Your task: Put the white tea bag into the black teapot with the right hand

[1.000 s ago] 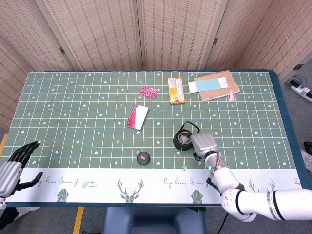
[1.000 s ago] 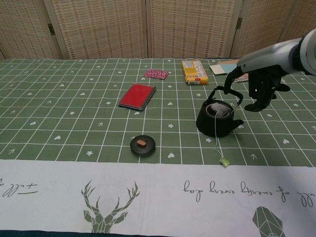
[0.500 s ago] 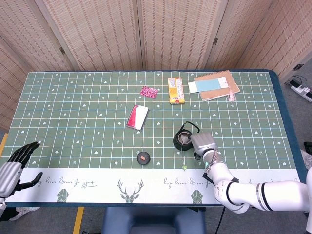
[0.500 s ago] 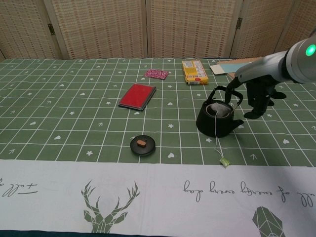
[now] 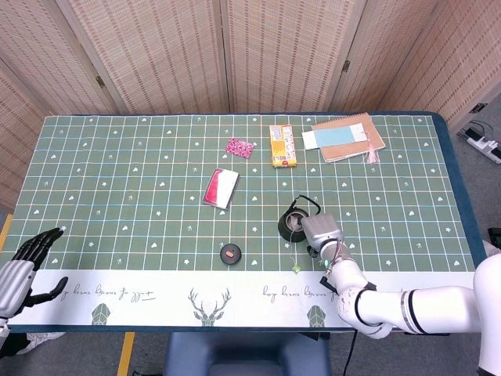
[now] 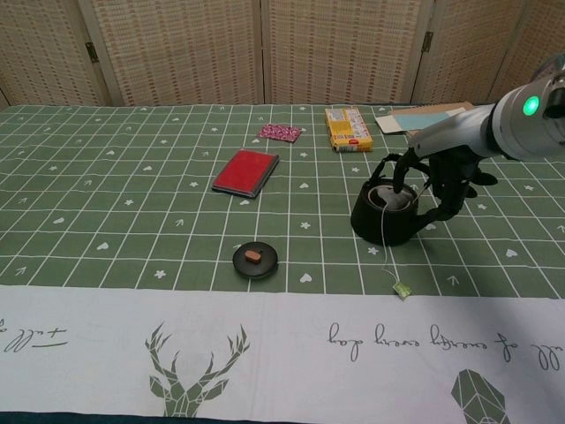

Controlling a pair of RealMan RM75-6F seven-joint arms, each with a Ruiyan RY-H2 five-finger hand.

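R hand (image 6: 450, 177) just beside black teapot (image 6: 388, 215), fingers spread, holding nothing | white tea bag (image 6: 386, 197) in pot mouth, string + tag (image 6: 403, 291) out on tabletop (image 6: 132, 221) | step: lower fingers into pot mouth, to tea bag | L hand (image 5: 23, 262) idle, fingers apart

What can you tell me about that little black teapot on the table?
The black teapot is small, round and dark, metal by its look, standing upright on the green checked cloth. Its bail handle arches over an open mouth; its lid lies apart. A white tea bag sits inside, its string trailing to a green tag. The right hand hovers beside it.
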